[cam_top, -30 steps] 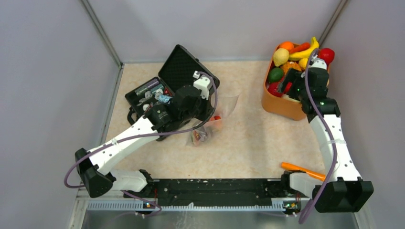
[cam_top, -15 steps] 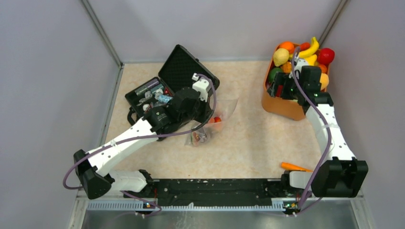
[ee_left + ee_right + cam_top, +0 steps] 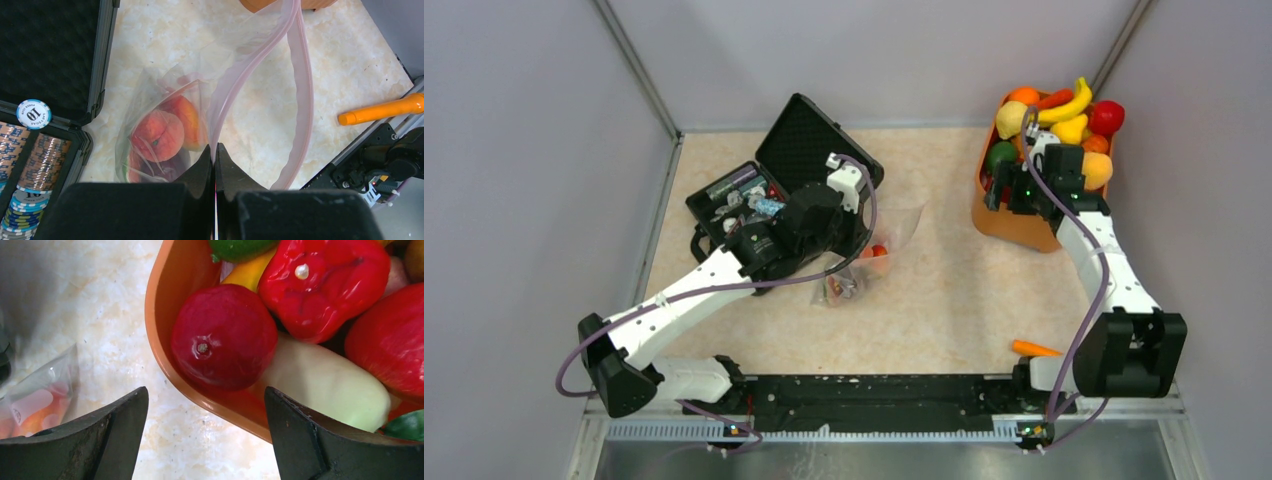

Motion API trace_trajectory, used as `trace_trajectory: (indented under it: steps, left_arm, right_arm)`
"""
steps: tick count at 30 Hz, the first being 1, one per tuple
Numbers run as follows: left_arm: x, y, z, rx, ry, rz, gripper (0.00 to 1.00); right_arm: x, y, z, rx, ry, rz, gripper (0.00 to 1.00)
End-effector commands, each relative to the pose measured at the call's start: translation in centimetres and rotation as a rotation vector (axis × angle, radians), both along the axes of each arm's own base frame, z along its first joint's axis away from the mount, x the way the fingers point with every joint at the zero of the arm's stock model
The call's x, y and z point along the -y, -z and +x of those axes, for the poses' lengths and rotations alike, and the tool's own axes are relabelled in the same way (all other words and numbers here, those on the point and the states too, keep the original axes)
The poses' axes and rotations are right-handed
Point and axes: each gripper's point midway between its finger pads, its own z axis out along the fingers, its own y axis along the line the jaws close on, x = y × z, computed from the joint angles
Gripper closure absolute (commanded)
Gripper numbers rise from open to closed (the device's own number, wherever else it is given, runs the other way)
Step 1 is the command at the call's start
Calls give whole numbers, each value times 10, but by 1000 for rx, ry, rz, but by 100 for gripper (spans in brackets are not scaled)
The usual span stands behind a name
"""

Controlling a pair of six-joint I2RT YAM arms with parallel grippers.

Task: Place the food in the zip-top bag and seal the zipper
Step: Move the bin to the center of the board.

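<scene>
The left gripper (image 3: 215, 150) was pressed shut, its two dark fingers pinched together on the pink-red zipper (image 3: 302, 90) where one side of the strip ran down into them. From there the strip looped away over the table (image 3: 350, 65), leaving the mouth of the zip-top bag (image 3: 165, 95) gaping. The clear pouch lay on the marbled surface just beside the fingers, with a peach (image 3: 157, 135) and other reddish pieces already bunched inside it. To the gripper's left stood the open black case (image 3: 50, 50), its foam lid raised. A white-and-blue chip (image 3: 33, 114) on its edge bore a large "10", while the small lettering around that figure was too fine to read, and rows of striped chips (image 3: 25, 165) filled the tray below. An orange stick (image 3: 382, 110) lay near the table's front rail. Well apart, the right gripper (image 3: 205, 395) hung with its jaws spread wide and nothing between them, poised above the near rim of the orange bowl (image 3: 165, 325). A red apple (image 3: 225, 337) sat right against that rim. It touched a red pepper (image 3: 325, 285) and a pale cream-green piece (image 3: 325, 382), with a banana (image 3: 1069, 105) at the top of the heap.
</scene>
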Motion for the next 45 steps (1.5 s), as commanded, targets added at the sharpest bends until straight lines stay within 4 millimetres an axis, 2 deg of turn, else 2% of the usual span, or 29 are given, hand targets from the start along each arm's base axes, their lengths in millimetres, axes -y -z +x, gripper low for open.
trace_trajectory:
  steps: [1,9,17,23,29,34,38,41,45]
  left_arm:
    - [3,-20,2,44,6,-63,100]
    - [8,-19,2,34,27,-61,100]
    - [8,-15,0,22,31,-53,100]
    - [3,-17,0,34,16,-50,100]
    - [6,-15,-1,23,25,-51,100]
    - [6,-15,0,25,23,-55,100]
    - [5,-17,0,24,16,-57,100]
    - [-1,-15,0,27,-6,-47,100]
    - [-4,-16,0,32,-16,-50,100]
  right_arm:
    - [-6,6,-3,-18,-26,34,16]
    - [-33,7,-14,-63,-186,95,16]
    - [-42,24,-6,-182,-298,88,19]
    - [-77,33,-25,-200,-404,49,20]
    - [-94,25,-42,-176,-444,105,21]
    - [-137,12,-62,-148,-582,158,21]
    - [-158,20,-78,-171,-624,154,21]
    - [-160,14,-82,-129,-580,182,21]
    - [-150,-20,-76,-4,-496,167,20]
